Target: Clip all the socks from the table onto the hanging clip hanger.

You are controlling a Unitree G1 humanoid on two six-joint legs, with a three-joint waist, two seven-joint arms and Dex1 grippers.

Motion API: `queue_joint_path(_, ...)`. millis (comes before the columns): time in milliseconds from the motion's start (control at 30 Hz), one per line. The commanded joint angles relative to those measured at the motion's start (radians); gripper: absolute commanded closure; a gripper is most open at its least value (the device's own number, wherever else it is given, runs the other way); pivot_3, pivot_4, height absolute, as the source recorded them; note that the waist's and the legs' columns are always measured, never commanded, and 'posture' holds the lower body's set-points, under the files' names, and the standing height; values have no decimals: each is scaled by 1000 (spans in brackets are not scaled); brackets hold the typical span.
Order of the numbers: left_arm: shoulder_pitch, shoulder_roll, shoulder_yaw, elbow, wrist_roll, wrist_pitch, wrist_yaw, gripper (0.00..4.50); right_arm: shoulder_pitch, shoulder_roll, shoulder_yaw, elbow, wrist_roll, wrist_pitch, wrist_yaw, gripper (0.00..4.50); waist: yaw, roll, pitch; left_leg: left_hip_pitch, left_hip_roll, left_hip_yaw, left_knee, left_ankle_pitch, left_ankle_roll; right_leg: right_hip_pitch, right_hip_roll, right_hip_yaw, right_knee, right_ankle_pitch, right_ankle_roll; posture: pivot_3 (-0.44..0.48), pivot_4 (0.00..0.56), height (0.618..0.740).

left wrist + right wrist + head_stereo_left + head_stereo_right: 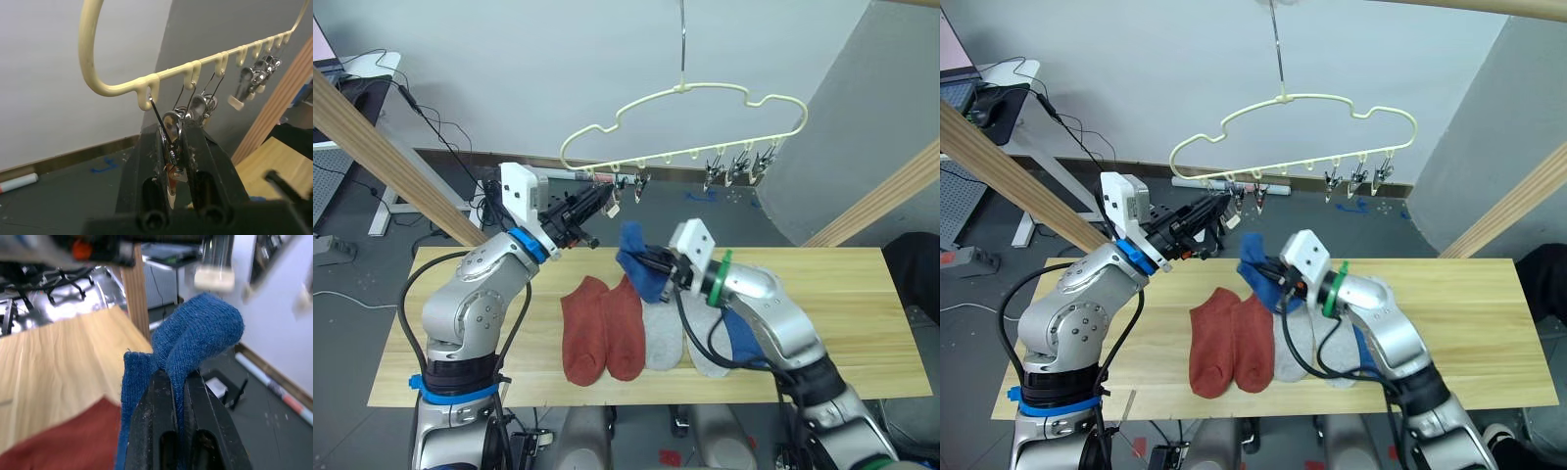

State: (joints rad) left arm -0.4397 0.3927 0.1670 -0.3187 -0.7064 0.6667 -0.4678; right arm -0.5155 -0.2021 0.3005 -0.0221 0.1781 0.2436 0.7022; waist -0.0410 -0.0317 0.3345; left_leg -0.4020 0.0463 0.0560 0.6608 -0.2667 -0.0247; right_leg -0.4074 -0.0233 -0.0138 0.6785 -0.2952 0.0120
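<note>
Robotics lab or test room: bare grey-white walls, dark floor with tape marks, loose black cables, white desk, angled wooden pole frame.

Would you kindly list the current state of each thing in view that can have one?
Left gripper: shut on a clip of the clip hanger.
Right gripper: shut on a blue sock, lifted off the table.
Clip hanger: hanging, no sock clipped on.
Red socks: flat on the table.
Grey socks: flat on the table.
Second blue sock: on the table.
</note>
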Motion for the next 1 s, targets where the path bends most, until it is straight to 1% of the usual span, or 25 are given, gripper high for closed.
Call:
queue_joint_path(33, 6, 6, 18, -60, -28, 4, 6, 4309, -35, 44, 1, 63, 6, -45, 14, 4500, 1, 0, 0, 0, 0, 0, 0, 0, 0, 0, 0, 0, 0, 0, 0, -70, 336, 740)
queue_joint_path(233, 8, 0, 17, -62, -21, 0, 17, 4309, -46, 87, 3, 89, 14, -42, 31, 4500, 3, 0, 0, 0, 0, 0, 0, 0, 0, 0, 0, 0, 0, 0, 0, -66, 329, 740)
queue_joint_path(400, 11, 7, 23, -55, -17, -5, 16, 4309, -26, 98, -4, 58, 14, -52, 23, 4500, 7, 0, 0, 0, 0, 0, 0, 0, 0, 0, 0, 0, 1, 0, 0, -66, 328, 740)
queue_joint_path(767, 27, 18, 23, -56, -3, -12, 23, 4309, -33, 114, -22, 14, 28, -67, 22, 4500, 7, 0, 0, 0, 0, 0, 0, 0, 0, 0, 0, 0, 1, 0, 0, -63, 328, 740)
queue_joint_path(900, 34, 13, 21, -71, -19, 3, 30, 4309, -33, 124, -15, 14, 33, -63, 25, 4500, 6, 0, 0, 0, 0, 0, 0, 0, 0, 0, 0, 0, 1, 0, 0, -61, 327, 740)
queue_joint_path(1000, 43, 9, 33, -83, -53, 27, 35, 4309, -39, 130, -14, 25, 31, -69, 24, 4500, 6, 0, 0, 0, 0, 0, 0, 0, 0, 0, 0, 0, 1, 0, 0, -59, 327, 740)
